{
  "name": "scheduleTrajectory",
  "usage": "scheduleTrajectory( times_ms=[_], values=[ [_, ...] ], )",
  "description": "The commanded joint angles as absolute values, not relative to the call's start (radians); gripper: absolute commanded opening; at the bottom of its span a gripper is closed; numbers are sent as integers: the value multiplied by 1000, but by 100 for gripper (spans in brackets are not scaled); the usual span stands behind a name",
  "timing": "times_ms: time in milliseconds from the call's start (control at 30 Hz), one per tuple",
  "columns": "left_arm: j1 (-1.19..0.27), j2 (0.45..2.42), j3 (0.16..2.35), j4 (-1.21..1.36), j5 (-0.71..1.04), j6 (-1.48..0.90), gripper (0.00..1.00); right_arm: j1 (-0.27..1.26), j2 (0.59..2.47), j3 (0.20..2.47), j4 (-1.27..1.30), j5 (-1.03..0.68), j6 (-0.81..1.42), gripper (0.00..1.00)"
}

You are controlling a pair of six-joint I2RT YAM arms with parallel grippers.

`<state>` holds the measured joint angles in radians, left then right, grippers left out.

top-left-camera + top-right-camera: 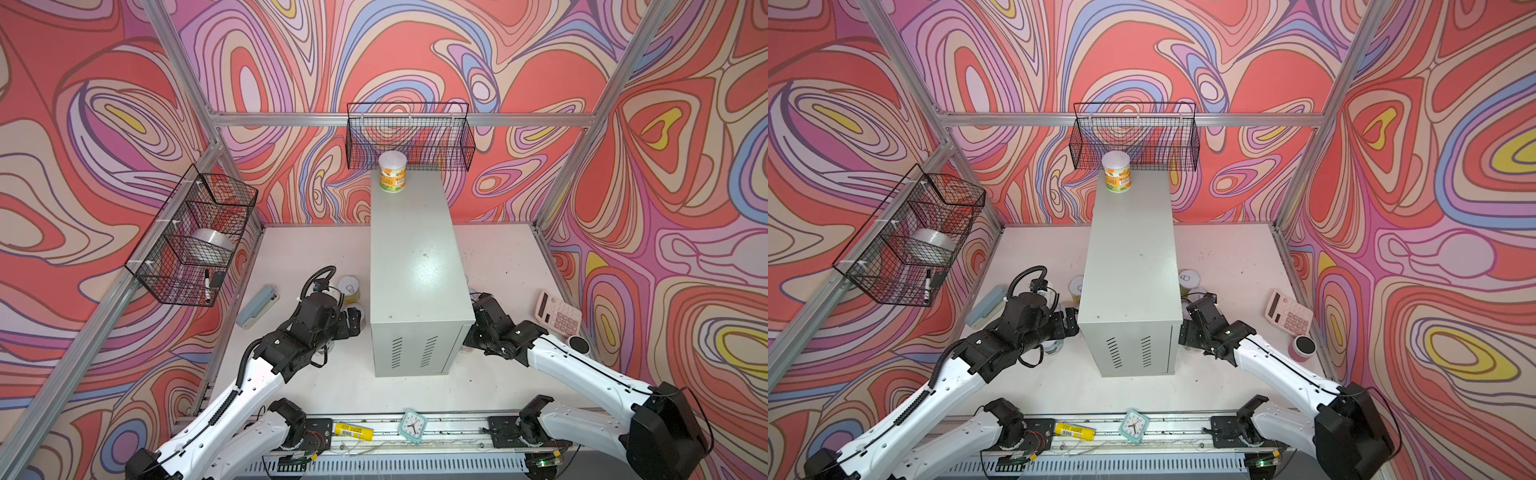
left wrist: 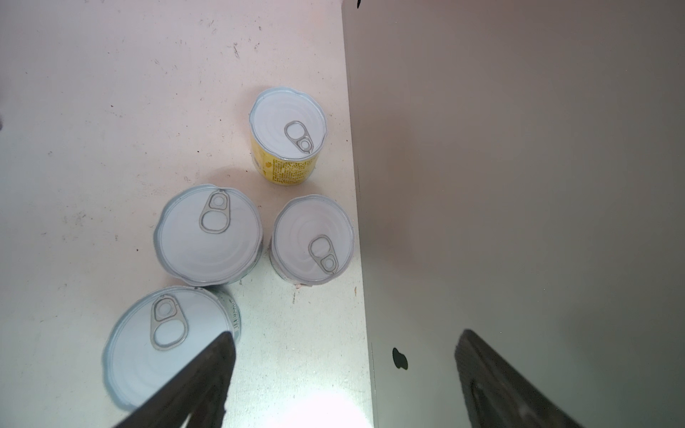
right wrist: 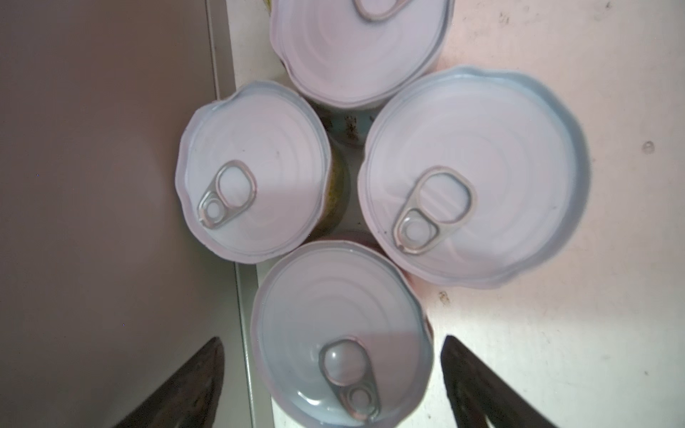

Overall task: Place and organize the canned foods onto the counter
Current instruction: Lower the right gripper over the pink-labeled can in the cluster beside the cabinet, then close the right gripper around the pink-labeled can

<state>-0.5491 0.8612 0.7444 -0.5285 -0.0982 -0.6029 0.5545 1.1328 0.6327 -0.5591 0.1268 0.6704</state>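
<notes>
The left fingers (image 2: 200,381) are standing spread and released, gripping nothing: one is overlapping the lid of the nearest can (image 2: 129,365) in the left wrist view, the other is hanging in front of the grey cabinet (image 2: 519,148), and bare desk (image 2: 296,352) is showing between them. Just beyond the fingers a second can (image 2: 209,233) and a third can (image 2: 313,241) are standing upright side by side, the third almost touching the cabinet's wall. Farther out a yellow-labelled can (image 2: 289,129) is standing alone, also close beside that wall. On the cabinet's other flank the right fingers (image 3: 482,389) are likewise parted and released. A front can (image 3: 341,304) is sitting upright in the gap between them, and neither finger is visibly touching it. One of those fingers is hanging before the cabinet (image 3: 92,148) and the other over the desk (image 3: 556,333). Past the front can a cabinet-side can (image 3: 252,148) and an outer can (image 3: 500,140) are crowding together, and a farthest can (image 3: 359,55) is pressing in behind them, cut off by the frame's edge. Well away from both pairs of fingers, in both top views, an orange-and-green can (image 1: 392,172) (image 1: 1117,172) is standing upright at the far end of the cabinet's glossy top (image 1: 415,270) (image 1: 1129,270), just in front of a black wire basket (image 1: 409,137) that is hanging on the back wall
</notes>
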Motion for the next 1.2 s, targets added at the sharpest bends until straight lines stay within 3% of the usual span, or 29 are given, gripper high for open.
scheduleTrajectory(
  times_ms=[0, 767, 967, 1067, 1100, 1167],
  values=[
    [-554, 876, 732, -494, -119, -605, 93, 560, 1154, 615, -522, 144, 667, 94],
    [-555, 942, 730, -424, -91, -595, 93, 561, 1312, 611, -444, 214, 661, 89],
    [-558, 944, 727, -425, -101, -594, 93, 562, 1355, 627, -451, 210, 666, 83],
    [-558, 932, 734, -435, -125, -584, 93, 562, 1362, 637, -459, 203, 661, 75],
    [-558, 927, 739, -437, -131, -578, 93, 562, 1360, 639, -461, 201, 661, 68],
    [-558, 927, 752, -449, -140, -565, 93, 562, 1351, 641, -467, 201, 661, 41]
  ],
)
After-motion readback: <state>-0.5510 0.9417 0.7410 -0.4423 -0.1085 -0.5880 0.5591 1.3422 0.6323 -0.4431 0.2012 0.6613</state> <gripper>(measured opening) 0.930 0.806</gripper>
